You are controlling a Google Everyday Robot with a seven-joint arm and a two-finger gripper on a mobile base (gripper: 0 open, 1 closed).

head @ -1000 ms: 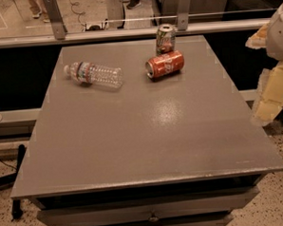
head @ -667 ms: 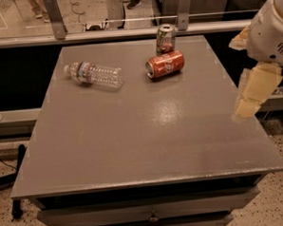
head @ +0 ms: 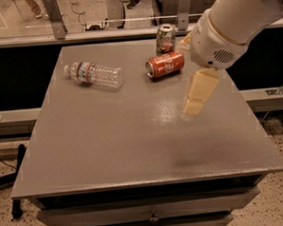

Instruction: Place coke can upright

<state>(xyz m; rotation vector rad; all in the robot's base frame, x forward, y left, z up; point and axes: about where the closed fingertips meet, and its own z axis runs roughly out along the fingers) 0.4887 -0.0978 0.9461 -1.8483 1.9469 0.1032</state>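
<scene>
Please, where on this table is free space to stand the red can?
The near half of the table, in front of the water bottle and the lying coke can, is bare. Crowded: the far side, with coke can, green can and the hand hovering close by.

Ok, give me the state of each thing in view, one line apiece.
coke can: lying on its side on the table
pale green can: upright behind the coke can
water bottle: lying on its side
gripper: above the table, near the coke can, not touching it
</scene>
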